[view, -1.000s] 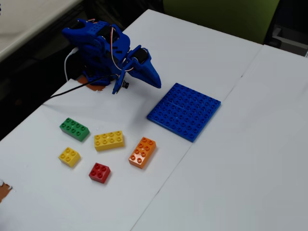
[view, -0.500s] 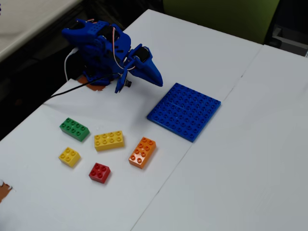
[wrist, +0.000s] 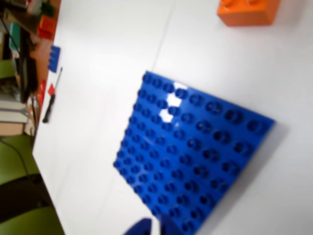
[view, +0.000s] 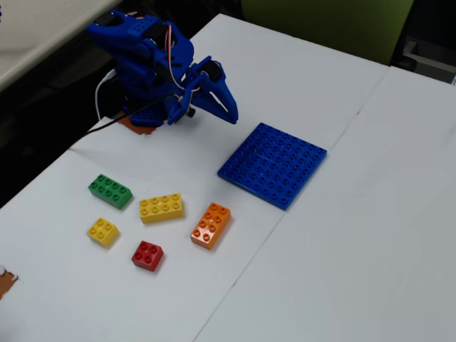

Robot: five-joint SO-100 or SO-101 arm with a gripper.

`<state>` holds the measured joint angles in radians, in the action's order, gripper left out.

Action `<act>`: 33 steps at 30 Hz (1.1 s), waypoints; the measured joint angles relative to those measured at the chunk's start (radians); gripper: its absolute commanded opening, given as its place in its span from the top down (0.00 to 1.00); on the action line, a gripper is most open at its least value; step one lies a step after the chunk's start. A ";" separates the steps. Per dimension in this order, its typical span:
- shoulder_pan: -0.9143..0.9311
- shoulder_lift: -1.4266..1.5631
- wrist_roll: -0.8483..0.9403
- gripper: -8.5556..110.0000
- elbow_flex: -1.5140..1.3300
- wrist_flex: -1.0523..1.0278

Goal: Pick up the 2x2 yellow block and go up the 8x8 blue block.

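Observation:
The 2x2 yellow block (view: 103, 231) lies at the left front of the white table in the fixed view; it is out of the wrist view. The 8x8 blue block (view: 273, 164) lies flat near the table's middle and fills the wrist view (wrist: 195, 156). My gripper (view: 229, 114) hangs from the folded blue arm at the back left, above the table just left of the plate and far from the yellow block. Its jaws are open at the tips and hold nothing. Only its blue tips (wrist: 154, 229) show at the wrist view's bottom edge.
Near the yellow block lie a green brick (view: 110, 191), a longer yellow brick (view: 162, 207), an orange brick (view: 211, 224) and a red brick (view: 147, 255). The wrist view shows an orange brick (wrist: 247, 11), a screwdriver (wrist: 51, 98) and the table's left edge.

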<state>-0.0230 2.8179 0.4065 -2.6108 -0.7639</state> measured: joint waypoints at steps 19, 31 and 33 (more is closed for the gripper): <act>0.388 -0.770 1.207 0.89 1.172 -0.959; 0.736 -1.032 1.977 0.89 1.370 -0.977; 0.793 -1.077 2.112 0.90 1.414 -0.977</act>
<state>0.7701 1.7411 2.5188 -1.1965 -1.7411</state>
